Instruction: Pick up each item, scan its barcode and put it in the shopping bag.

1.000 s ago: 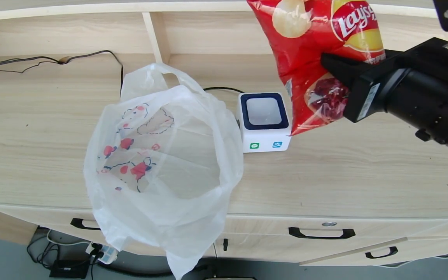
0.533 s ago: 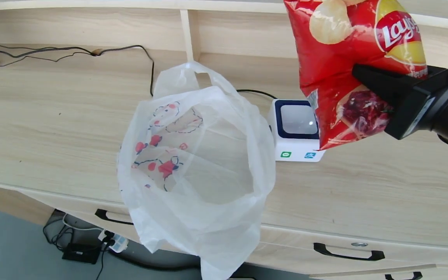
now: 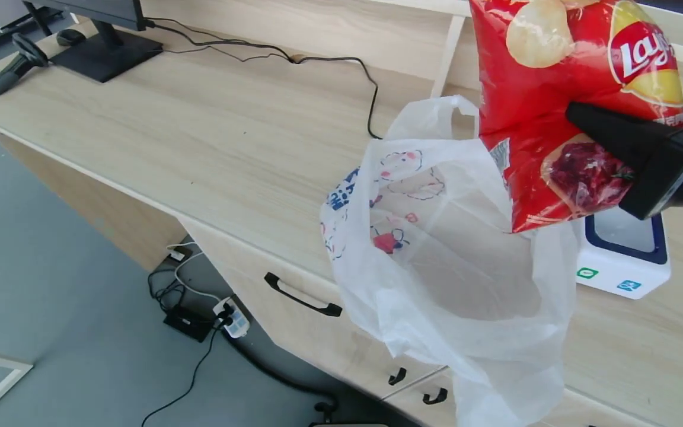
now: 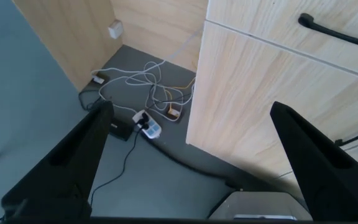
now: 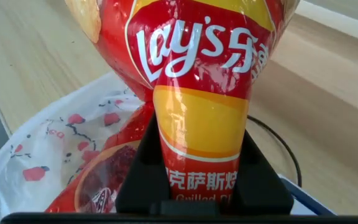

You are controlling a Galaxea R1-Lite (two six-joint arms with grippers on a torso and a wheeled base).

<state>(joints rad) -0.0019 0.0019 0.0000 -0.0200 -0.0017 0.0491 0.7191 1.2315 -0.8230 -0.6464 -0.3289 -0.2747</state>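
A red bag of chips hangs upright in the air with my right gripper shut on its lower middle. Its bottom corner hovers above the right rim of the white printed shopping bag, which stands open on the wooden counter's front edge. The white barcode scanner with a dark-framed window sits just right of the shopping bag, partly behind the chips. In the right wrist view the chips are pinched between the black fingers, with the shopping bag below. My left gripper is open and holds nothing, low beside the cabinet.
A black cable runs across the counter behind the shopping bag. A monitor stand and a dark handheld device sit at the far left. Drawers with black handles lie under the counter. Power strips and cables lie on the floor.
The head camera has swung left, shifting the whole picture. Relative to the scanner, the chips in my right gripper have moved left, from beside the scanner to over the shopping bag's right rim.
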